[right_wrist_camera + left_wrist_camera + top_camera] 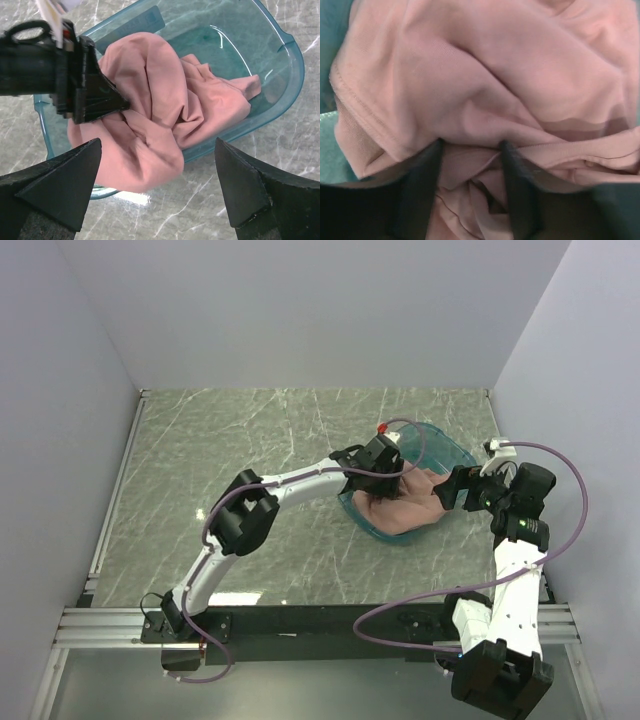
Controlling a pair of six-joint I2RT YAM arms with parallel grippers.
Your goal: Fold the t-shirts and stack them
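T-shirt (165,100) bunched along bin (292,65), left hand (471,147) parted astride it, right hand (157,145) spread.

A teal translucent plastic bin (445,447) sits on the right part of a grey-green bench (240,440) veined with white like marble. The bin's rim is rounded and its glossy walls catch the light. Plain pale walls (300,310) enclose the bench on three sides. A metal rail (110,625) runs along the near edge.
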